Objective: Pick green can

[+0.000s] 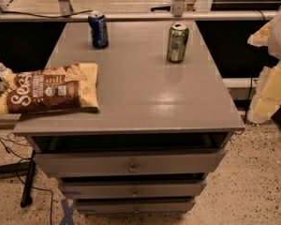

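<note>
1. Down front, grey metal drawers point(131, 165) stack under the grey counter point(145, 102).
2. Olive-green metallic drink can point(177, 42) stands upright at the counter's far right, untouched. Reach, grip and lift all look left to do.
3. Pale blocky claw point(267, 93) hangs off the counter's right side, well apart from the can. Released, not clenched.
4. Dark blue drink can point(98, 29) stands far left, and a brown-and-yellow chip bag point(51, 88) lies near left.
</note>
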